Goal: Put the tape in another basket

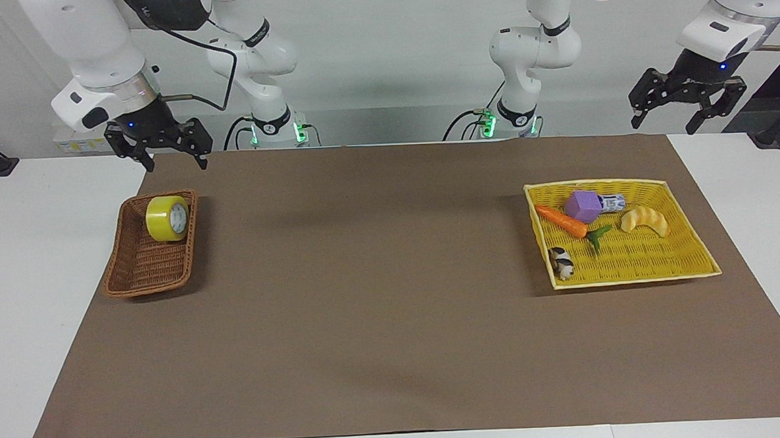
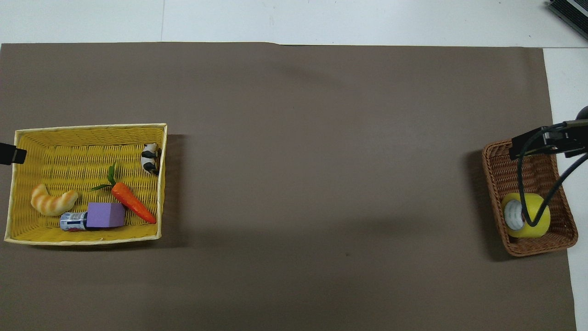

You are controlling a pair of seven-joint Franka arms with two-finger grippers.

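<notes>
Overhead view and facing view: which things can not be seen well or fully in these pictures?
- Left gripper: overhead view, only a black tip at the picture's edge, cut off.
- Right gripper: overhead view, partly cut off by the edge.
- Tape: overhead view, a black cable crosses it.
- Can: facing view, partly hidden by the purple block; label too small to read.
- Cow toy: both views, too small for detail.

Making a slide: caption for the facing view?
Tape rests in wicker basket; right gripper open above it.
</notes>
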